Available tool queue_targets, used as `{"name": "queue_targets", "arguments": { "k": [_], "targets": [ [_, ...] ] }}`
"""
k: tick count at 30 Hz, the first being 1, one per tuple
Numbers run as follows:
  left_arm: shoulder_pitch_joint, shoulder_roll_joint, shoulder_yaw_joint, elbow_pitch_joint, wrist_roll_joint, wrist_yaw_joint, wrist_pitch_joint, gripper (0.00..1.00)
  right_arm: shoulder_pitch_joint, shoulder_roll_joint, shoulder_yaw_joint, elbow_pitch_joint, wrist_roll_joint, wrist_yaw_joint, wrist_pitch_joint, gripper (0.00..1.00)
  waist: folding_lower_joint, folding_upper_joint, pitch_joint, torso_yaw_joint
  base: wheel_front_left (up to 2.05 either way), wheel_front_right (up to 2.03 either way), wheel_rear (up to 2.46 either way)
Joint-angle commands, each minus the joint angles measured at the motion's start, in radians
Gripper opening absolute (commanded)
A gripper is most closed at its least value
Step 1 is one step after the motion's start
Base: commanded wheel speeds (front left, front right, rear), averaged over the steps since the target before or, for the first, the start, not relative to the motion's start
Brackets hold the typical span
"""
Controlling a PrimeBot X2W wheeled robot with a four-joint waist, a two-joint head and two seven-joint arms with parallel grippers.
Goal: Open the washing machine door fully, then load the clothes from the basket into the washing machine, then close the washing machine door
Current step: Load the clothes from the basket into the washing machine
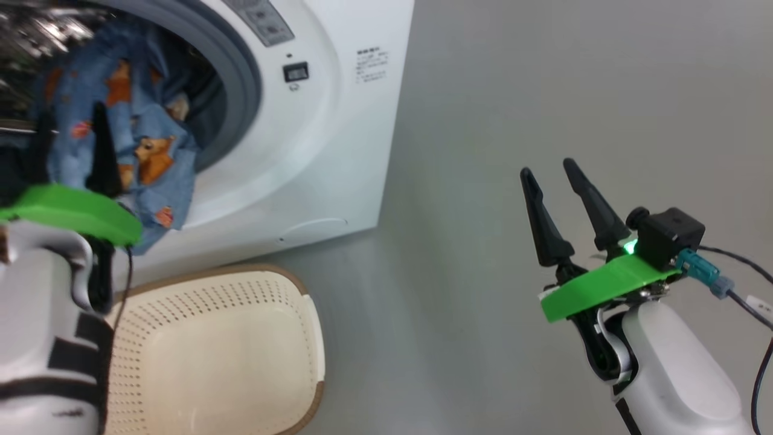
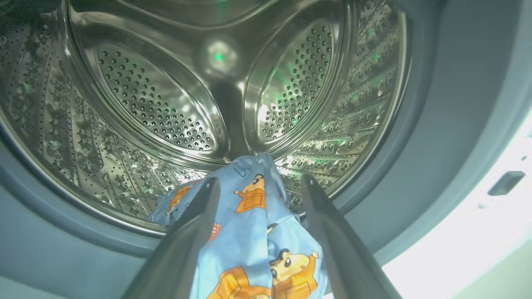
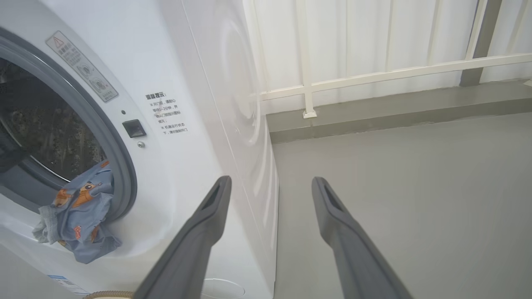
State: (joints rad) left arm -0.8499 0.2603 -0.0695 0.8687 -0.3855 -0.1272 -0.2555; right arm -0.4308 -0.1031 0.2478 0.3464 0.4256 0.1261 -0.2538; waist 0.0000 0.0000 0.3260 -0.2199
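Note:
The white washing machine (image 1: 314, 151) stands with its mouth uncovered; the washing machine door is out of view. Light blue clothes (image 1: 145, 139) with orange figures hang over the grey gasket (image 1: 241, 72), partly in the steel drum (image 2: 166, 104) and partly down the front. My left gripper (image 1: 72, 112) is at the mouth, open, its fingers either side of the clothes (image 2: 253, 216) without pinching them. The clothes (image 3: 79, 216) also hang from the opening in the right wrist view. The cream basket (image 1: 253, 270) sits on the floor below, its inside bare. My right gripper (image 1: 547, 167) hangs open over the floor.
Grey floor (image 1: 471, 241) stretches to the right of the machine. A white railing (image 3: 374, 74) and a low kerb run behind it. A cable (image 1: 755, 338) trails from my right wrist. The basket stands close against the machine's front.

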Motion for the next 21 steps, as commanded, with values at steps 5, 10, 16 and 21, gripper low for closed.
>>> {"name": "queue_targets", "arguments": {
  "k": [5, 10, 16, 21],
  "targets": [
    [0.134, 0.006, 0.042, -0.099, 0.004, -0.003, -0.006, 1.00, 0.047, -0.018, 0.014, -0.003, 0.018, 0.005, -0.008, 1.00, 0.0000, 0.0000, -0.134, 0.072, 0.00, 0.00, 0.00],
    [0.264, -0.025, 0.049, -0.180, 0.015, -0.003, -0.006, 1.00, 0.079, -0.034, 0.016, 0.007, 0.024, 0.005, -0.008, 1.00, 0.0000, 0.0000, -0.199, 0.093, 0.00, 0.00, 0.00],
    [0.405, -0.053, 0.055, -0.297, 0.052, -0.002, -0.006, 1.00, 0.116, -0.051, 0.001, 0.009, 0.030, 0.005, -0.008, 1.00, 0.0000, 0.0000, -0.253, 0.115, 0.00, 0.00, 0.00],
    [0.486, -0.071, 0.061, -0.370, 0.070, 0.009, -0.006, 1.00, 0.137, -0.059, -0.004, 0.006, 0.030, 0.005, -0.008, 1.00, 0.0000, 0.0000, -0.277, 0.124, 0.00, 0.00, 0.00]
  ]
}}
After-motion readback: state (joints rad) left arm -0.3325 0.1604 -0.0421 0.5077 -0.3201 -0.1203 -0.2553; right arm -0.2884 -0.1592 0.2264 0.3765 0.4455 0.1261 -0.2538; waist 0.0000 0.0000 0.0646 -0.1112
